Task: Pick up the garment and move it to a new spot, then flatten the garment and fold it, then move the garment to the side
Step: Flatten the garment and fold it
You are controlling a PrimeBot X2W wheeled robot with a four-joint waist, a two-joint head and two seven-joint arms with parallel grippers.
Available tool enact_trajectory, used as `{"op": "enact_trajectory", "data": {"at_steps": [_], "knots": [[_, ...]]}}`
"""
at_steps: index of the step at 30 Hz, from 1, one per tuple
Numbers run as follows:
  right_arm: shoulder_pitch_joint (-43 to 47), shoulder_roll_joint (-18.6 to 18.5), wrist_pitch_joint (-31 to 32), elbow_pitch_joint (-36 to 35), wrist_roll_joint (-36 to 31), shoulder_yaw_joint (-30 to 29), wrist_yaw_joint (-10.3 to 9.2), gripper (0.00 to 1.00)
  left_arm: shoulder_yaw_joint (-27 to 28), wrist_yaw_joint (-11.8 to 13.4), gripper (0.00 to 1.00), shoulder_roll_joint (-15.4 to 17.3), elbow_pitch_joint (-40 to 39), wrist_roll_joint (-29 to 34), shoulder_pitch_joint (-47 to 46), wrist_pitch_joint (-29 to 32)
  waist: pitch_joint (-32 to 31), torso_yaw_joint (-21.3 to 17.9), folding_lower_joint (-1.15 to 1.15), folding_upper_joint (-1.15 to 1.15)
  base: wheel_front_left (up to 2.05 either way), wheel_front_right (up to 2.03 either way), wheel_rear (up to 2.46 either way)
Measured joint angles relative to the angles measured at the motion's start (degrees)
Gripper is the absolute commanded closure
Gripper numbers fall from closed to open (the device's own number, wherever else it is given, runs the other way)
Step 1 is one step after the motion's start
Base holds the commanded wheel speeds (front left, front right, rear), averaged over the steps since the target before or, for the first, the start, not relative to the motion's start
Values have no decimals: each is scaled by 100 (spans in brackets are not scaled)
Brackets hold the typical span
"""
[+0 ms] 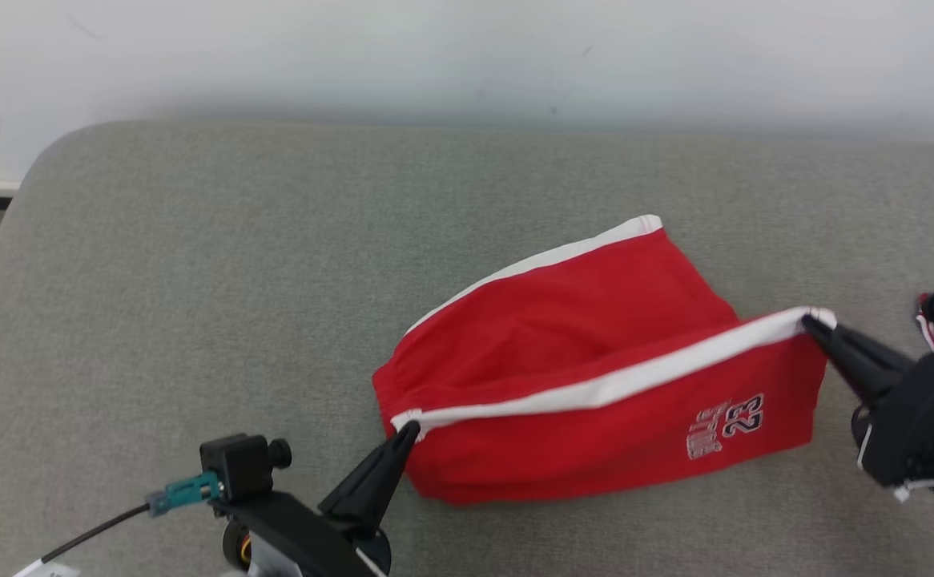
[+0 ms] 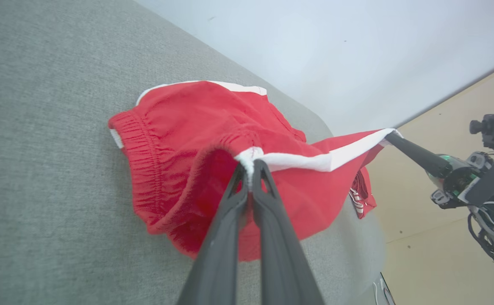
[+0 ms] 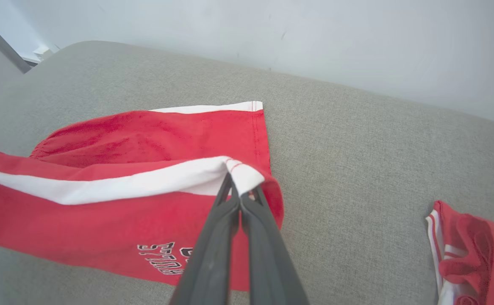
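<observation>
On the grey padded surface (image 1: 195,280), right of centre, the red shorts (image 1: 595,320) sit half raised, with the white side stripe (image 1: 595,389) stretched as a ridge between my two grippers. The left gripper (image 1: 409,426) is clamped on the waistband end of the stripe. The right gripper (image 1: 810,322) is clamped on the hem corner. Both holds are thin tip pinches on trim only.

Risk 1: if I pull the ends apart too hard, a corner probably slips out, and the hem looks the likelier one.

Risk 2: I seem to hold only the upper layer, so the lower layer would drag and bunch when I lift or sweep.

Risk 3: a second red garment (image 3: 471,250) lies near my right arm, and swinging right could snag it.

Room: there is broad bare surface to my left and ahead, up to the wall (image 1: 467,56). The rounded corner is far to the left. In the left wrist view the surface runs on past the shorts and under the second red garment, so I judge that moving toward the left and the far side is safer.
</observation>
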Motion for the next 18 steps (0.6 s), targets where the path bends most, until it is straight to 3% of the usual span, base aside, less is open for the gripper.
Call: {"op": "enact_trajectory", "data": {"at_steps": [6,18], "knots": [[-1045,59,-583,964,-170,337,0,100,82,92,100,-468,577,152,-576,-258,267,275,0,0,0,0,0],[-2706,289,-1192,2317,-597,1055,0,100,238,347,100,-1066,1323,357,-1423,-571,896,578,1,0,0,0,0]]}}
